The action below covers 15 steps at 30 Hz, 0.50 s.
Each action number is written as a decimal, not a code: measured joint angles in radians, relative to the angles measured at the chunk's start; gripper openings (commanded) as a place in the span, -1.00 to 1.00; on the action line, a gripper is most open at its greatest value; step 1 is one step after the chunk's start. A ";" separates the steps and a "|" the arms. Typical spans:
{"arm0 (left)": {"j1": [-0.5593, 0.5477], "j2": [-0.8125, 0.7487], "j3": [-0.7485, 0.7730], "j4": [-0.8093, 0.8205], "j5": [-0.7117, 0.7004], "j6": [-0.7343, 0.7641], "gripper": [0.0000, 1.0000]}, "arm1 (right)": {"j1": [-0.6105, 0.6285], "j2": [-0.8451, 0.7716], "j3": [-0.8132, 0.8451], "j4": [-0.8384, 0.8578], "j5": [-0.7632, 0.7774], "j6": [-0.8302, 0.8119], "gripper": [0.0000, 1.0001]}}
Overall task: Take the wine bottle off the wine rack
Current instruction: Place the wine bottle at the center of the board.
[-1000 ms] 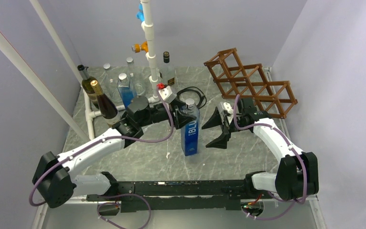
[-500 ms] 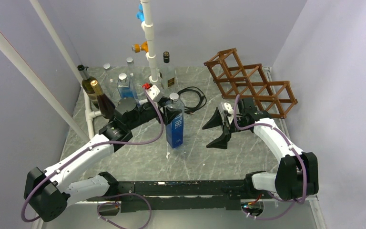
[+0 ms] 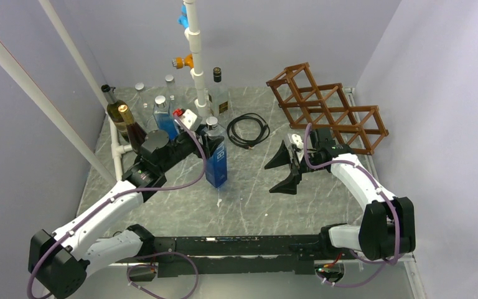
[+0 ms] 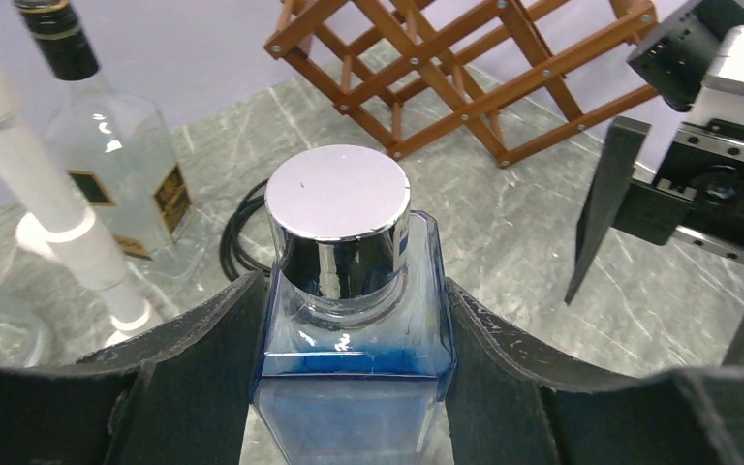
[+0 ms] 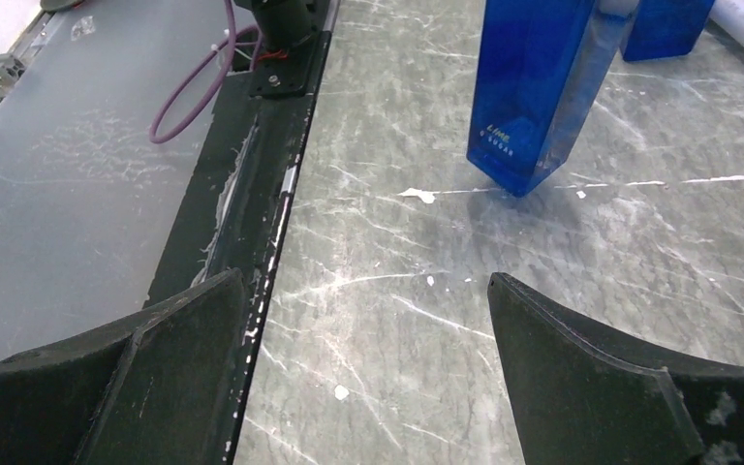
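Observation:
The wine bottle [image 3: 216, 163] is a blue square bottle with a silver cap [image 4: 339, 194]. It stands upright left of the table's middle, well away from the wine rack. My left gripper [image 3: 214, 147] is shut on its shoulders, just below the cap, one black finger on each side [image 4: 351, 286]. In the right wrist view the bottle's lower part [image 5: 538, 87] shows just over the marble. The reddish-brown wine rack [image 3: 327, 112] sits at the back right with nothing in its cells [image 4: 446, 68]. My right gripper [image 3: 267, 179] hangs open over bare table [image 5: 363, 279], between the rack and the bottle.
Several other bottles stand at the back left: a dark one with gold foil [image 3: 131, 128], a green one [image 3: 113, 106] and a blue one [image 3: 164, 115]. A clear bottle with a black cap [image 3: 219, 93] stands by the white pipe [image 3: 196, 56]. A black cable [image 3: 249, 129] lies coiled behind the middle.
My left arm has carried the blue bottle leftward and back, toward the bottles at the back left. The right arm has not moved.

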<state>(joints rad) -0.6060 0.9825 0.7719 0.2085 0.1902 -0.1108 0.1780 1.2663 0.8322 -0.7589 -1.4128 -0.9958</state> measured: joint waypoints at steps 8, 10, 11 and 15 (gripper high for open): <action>0.042 -0.024 -0.033 0.020 -0.079 0.013 -1.00 | 0.000 0.018 0.000 -0.001 0.008 -0.007 0.98; 0.053 -0.024 -0.043 0.029 -0.096 0.014 -1.00 | 0.000 0.019 0.000 -0.001 0.010 -0.008 0.98; 0.060 -0.024 -0.049 0.035 -0.105 0.014 -1.00 | 0.000 0.019 0.000 -0.001 0.010 -0.008 0.98; 0.079 -0.023 -0.061 0.054 -0.138 0.020 -1.00 | 0.000 0.021 0.000 -0.001 0.016 -0.008 0.98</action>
<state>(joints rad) -0.5270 0.9596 0.7113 0.2626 0.0525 -0.0906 0.1780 1.2873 0.8322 -0.7601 -1.3964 -1.0042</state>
